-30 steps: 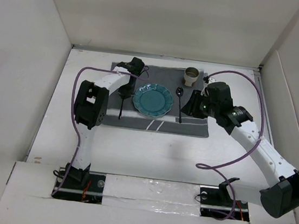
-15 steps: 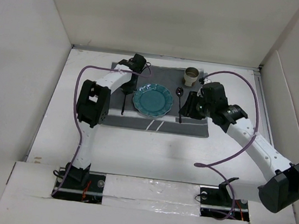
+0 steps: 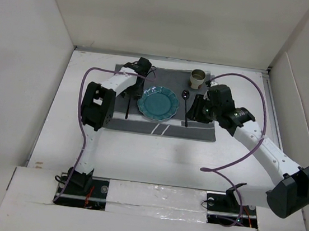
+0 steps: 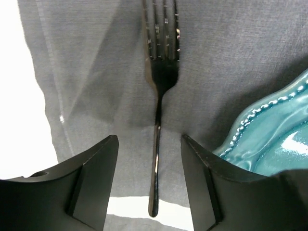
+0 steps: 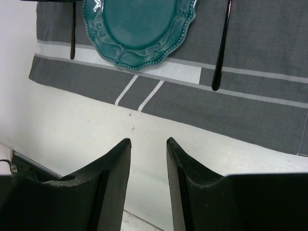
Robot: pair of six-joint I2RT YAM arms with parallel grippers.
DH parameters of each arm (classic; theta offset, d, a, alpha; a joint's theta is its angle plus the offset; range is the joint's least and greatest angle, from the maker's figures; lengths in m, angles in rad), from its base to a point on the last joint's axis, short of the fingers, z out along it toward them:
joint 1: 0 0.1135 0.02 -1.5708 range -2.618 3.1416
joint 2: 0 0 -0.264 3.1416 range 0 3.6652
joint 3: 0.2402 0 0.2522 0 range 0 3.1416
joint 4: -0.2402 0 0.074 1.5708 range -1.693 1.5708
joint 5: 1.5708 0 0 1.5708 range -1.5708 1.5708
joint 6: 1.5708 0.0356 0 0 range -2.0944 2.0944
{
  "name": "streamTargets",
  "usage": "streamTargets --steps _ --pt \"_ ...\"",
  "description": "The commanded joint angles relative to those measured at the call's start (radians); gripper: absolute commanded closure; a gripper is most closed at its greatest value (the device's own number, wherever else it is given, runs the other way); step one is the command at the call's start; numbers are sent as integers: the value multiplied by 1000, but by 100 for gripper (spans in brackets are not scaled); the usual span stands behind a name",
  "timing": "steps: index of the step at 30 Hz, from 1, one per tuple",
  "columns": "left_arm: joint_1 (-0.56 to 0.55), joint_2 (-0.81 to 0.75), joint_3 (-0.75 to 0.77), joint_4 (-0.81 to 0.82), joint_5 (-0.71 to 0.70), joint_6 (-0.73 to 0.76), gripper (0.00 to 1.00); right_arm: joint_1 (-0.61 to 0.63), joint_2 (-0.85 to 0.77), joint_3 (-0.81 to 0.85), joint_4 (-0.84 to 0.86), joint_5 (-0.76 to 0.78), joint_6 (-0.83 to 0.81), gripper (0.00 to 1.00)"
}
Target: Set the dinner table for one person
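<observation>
White matte dinner table [image 3: 155,155], grey striped cloth placemat [image 4: 96,72]: left gripper [image 4: 149,144] spread over slim black metal fork [image 4: 161,72]; right gripper [image 5: 148,144] spread, empty.

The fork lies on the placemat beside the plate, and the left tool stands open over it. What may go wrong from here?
1. The left tool straddles the fork handle closely; lifting away at a slant may drag the fork crooked.
2. The teal plate rim lies close beside that tool; a sideways move may nudge it.
3. The right tool hovers open near the spoon and may knock it when it moves.
</observation>
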Motion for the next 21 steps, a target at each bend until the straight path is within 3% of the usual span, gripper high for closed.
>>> streamTargets --steps 1,3,5,6,9,13,14,17,18,19,21 --pt "2 -132 51 -32 -57 -26 48 10 -11 37 -4 15 -14 59" --pt "2 -181 79 -40 -72 -36 48 10 -22 48 -10 15 -12 60" --pt "2 -222 93 -46 -78 -61 51 10 -34 75 -29 16 -12 76" --pt "2 -274 91 -41 -80 -70 52 10 -42 85 -32 24 -12 99" --pt "2 -435 32 12 -54 -107 66 10 -102 138 -32 54 -5 100" --pt "2 -705 -103 127 -3 -153 100 1 -214 227 -24 177 6 100" --pt "2 -768 -160 176 -6 -164 100 -10 -265 243 -12 214 12 100" --pt "22 -986 -261 224 -52 -202 99 -46 -370 272 34 340 21 81" --pt "40 -1082 -286 229 -46 -210 92 -57 -390 275 43 385 23 63" --pt "40 -1126 -315 241 -42 -216 72 -69 -408 278 63 407 26 53" --pt "49 -1230 -393 242 -31 -236 51 -106 -442 284 68 455 26 34"
